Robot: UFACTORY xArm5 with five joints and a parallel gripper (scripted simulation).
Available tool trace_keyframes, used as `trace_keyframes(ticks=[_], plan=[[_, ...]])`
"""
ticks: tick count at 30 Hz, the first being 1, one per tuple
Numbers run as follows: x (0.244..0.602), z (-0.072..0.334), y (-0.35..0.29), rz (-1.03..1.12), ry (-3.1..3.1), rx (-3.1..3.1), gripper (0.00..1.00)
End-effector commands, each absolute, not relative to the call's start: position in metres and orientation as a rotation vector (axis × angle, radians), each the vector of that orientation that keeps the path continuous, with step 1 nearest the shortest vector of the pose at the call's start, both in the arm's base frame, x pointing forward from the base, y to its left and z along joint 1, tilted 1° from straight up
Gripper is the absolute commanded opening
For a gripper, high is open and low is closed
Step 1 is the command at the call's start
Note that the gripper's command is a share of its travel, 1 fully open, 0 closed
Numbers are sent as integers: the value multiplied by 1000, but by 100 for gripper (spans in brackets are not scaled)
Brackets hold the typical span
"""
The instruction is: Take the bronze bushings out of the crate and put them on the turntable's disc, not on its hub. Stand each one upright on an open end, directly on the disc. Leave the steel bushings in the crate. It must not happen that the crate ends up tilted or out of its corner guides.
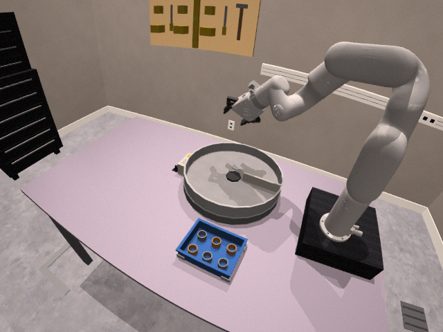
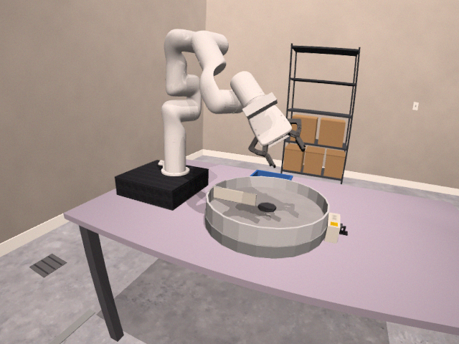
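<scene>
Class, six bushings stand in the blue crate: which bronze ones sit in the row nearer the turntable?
The middle bronze bushing and an end one: they stand beside a steel one; the other bronze one shares the row behind with two steel ones.

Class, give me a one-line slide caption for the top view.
Open pincer hovers above the turntable; three bronze bushings and three steel bushings wait in the blue crate.

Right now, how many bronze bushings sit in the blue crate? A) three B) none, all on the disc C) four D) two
A: the top view shows three bronze bushings and three steel ones in the crate; the disc holds none.
</scene>
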State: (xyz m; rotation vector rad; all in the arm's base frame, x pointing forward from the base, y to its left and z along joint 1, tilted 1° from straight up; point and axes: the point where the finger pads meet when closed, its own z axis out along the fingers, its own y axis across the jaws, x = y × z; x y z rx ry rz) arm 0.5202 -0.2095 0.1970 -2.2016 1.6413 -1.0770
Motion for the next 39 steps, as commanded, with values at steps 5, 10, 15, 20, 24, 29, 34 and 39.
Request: trace_keyframes(ticks=[5,10,15,20,24,29,34,39], plan=[[521,199,-210,-1082,1640,-2199,100],[521,199,-210,-1082,1640,-2199,100],[521,199,-210,-1082,1640,-2199,100],[518,197,-209,-1061,1652,-2203,100],[492,182,-202,-889,1751,-2232,100],[466,170,-194,-736,1836,-2250,100],[450,164,-189,-649,1882,-2257,100],[415,154,-178,-466,1977,-2266,100]])
